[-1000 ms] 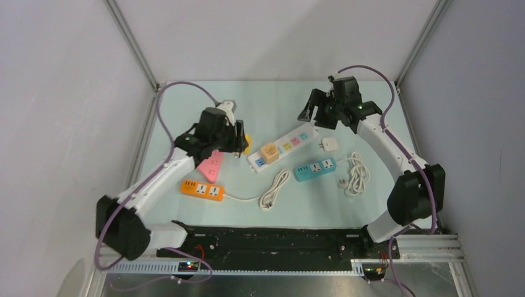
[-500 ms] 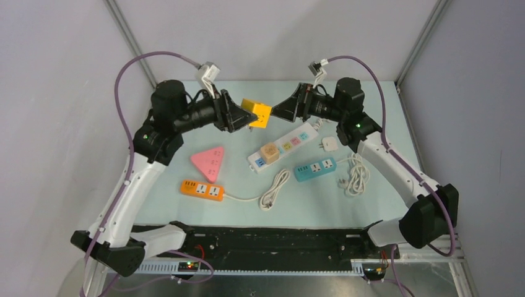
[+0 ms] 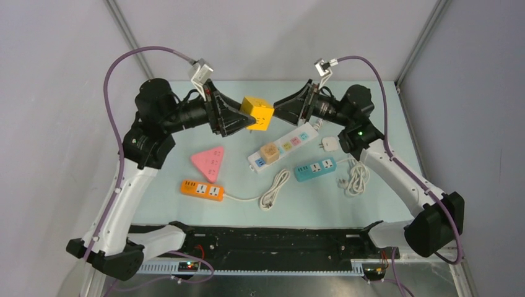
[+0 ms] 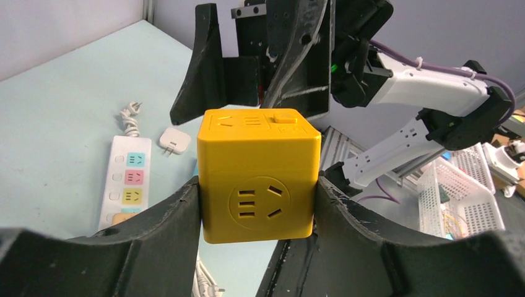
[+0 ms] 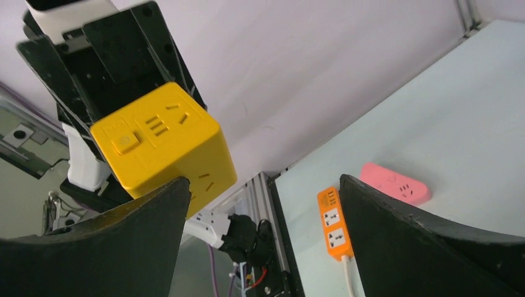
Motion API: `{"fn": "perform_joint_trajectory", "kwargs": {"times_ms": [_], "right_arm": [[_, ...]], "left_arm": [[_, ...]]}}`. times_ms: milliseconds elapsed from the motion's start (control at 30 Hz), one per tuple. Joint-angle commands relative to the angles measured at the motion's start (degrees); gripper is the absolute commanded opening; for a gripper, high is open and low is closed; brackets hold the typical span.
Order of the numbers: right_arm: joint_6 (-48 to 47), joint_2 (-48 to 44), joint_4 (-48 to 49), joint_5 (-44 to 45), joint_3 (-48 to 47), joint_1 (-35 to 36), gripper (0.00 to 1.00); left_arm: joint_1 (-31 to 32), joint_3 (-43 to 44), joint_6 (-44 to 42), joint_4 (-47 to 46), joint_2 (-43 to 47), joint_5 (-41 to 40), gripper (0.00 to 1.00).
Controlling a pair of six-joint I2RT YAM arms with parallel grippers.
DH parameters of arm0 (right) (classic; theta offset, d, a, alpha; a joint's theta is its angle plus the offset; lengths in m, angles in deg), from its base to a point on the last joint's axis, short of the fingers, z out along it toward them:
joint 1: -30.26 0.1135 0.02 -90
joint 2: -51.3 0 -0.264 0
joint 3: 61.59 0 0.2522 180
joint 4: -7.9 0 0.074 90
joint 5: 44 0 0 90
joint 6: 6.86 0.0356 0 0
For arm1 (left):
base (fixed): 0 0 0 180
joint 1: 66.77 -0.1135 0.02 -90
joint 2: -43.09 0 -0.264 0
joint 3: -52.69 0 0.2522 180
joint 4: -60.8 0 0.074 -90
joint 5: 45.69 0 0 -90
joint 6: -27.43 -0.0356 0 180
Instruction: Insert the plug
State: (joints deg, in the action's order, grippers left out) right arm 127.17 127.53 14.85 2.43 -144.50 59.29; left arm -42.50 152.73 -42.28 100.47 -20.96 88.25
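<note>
Yellow socket cube (image 3: 258,114), held in the air above the 12 o'clock edge of the pale green counter (image 3: 384,133). The left hand (image 3: 247,119) clamps it, one black finger (image 4: 167,223) pressed flat on each side wall, so that a socket face points back along the arm and the face with a small button points toward the right hand (image 3: 277,109). The right hand faces the cube from 3 o'clock. Its fingers (image 5: 421,235) are spread wide and carry nothing. From its own wrist view the cube sits toward the upper left, beside one finger and not between the two.

The white plug (image 3: 330,144) lies on the counter at 2 o'clock of centre, untouched and well apart from both hands, just beside the far end of the white power strip (image 3: 291,142). That strip lies diagonally across the centre with a tan cube (image 3: 269,152) seated near its 7 o'clock end. A blue strip (image 3: 315,168) lies at 4 o'clock, a pink triangular socket (image 3: 209,162) at 9 o'clock and an orange strip (image 3: 202,189) at 8 o'clock, its cord ending in a coiled white cable (image 3: 275,189).
</note>
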Motion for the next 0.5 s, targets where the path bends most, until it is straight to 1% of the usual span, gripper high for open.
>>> {"fn": "perform_joint_trajectory", "kwargs": {"times_ms": [0,33,100,167,200,233,267,367,467], "right_arm": [[4.0,-3.3,5.2,4.2,-0.4,-0.9,0.97],[5.1,-3.2,5.2,4.6,-0.5,-1.3,0.98],[6.5,-2.8,3.7,5.2,-0.8,-1.8,0.98],[6.8,-2.2,-0.5,5.6,-2.4,-1.8,0.98],[6.4,-2.0,-5.3,6.0,-4.2,-1.8,0.98],[5.3,-1.7,-7.8,6.7,-5.1,-1.2,0.98],[4.5,-1.6,-12.5,7.1,-7.0,-0.9,0.98],[3.3,-1.5,-18.4,9.8,-9.3,0.7,0.98],[3.8,1.2,-27.6,10.0,-14.3,1.9,0.98]], "left_arm": [[0.0,-0.9,-5.2,-1.1,1.8,2.7,0.00],[0.0,-1.2,-6.1,-1.1,2.1,2.5,0.00],[0.0,-2.7,-9.6,-1.1,2.8,-0.7,0.00],[0.1,-4.8,-14.0,-1.0,3.8,-5.1,0.00],[0.1,-6.1,-17.4,-1.1,4.0,-7.7,0.00],[0.2,-6.6,-18.8,-1.1,4.2,-8.9,0.00],[0.2,-7.3,-22.2,-1.1,4.1,-10.1,0.00],[0.4,-7.9,-27.5,-1.1,2.9,-10.5,0.00],[0.7,-7.8,-30.5,-1.1,2.1,-8.8,0.00]]}}
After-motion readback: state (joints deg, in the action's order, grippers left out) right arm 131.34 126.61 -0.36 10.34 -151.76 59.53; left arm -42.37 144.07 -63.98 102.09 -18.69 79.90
